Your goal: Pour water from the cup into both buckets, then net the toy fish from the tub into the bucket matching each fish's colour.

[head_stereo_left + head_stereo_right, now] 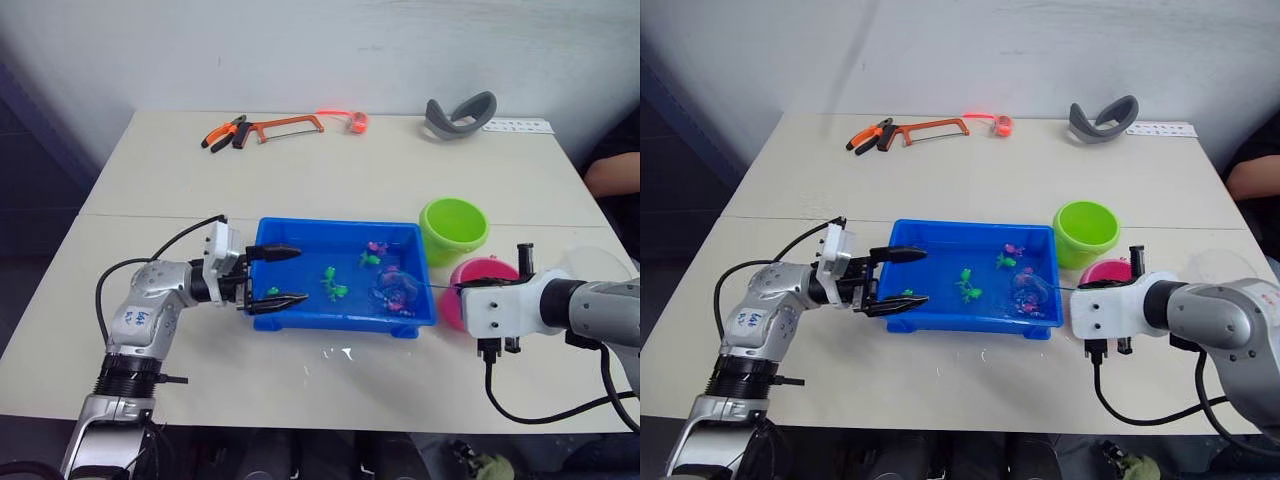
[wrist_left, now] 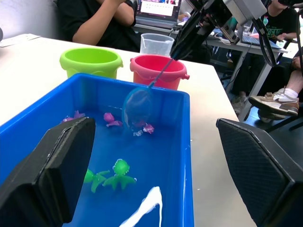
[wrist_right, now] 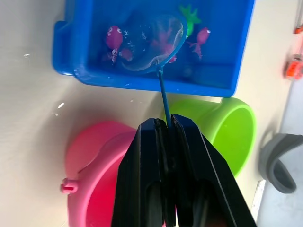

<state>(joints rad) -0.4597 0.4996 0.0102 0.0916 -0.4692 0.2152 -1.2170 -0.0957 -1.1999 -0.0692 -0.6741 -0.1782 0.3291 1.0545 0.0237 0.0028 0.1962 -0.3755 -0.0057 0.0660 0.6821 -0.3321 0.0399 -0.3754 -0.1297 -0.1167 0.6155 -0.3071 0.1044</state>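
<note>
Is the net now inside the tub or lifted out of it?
Inside: the net hoop is down among pink fish within the tub walls.

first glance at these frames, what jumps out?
The bright blue tub mid-table, with tiny pink and green fish in it. The right gripper is shut on a small net dipped among the pink fish at the tub's right end. Beside that end stand the lime bucket and the pink bucket; the left gripper is open over the tub's left rim.

Left gripper (image 1: 277, 276): held level, fingers spread wide.
Right gripper (image 3: 163, 124): fingers pressed together, arm extended leftward.
</note>
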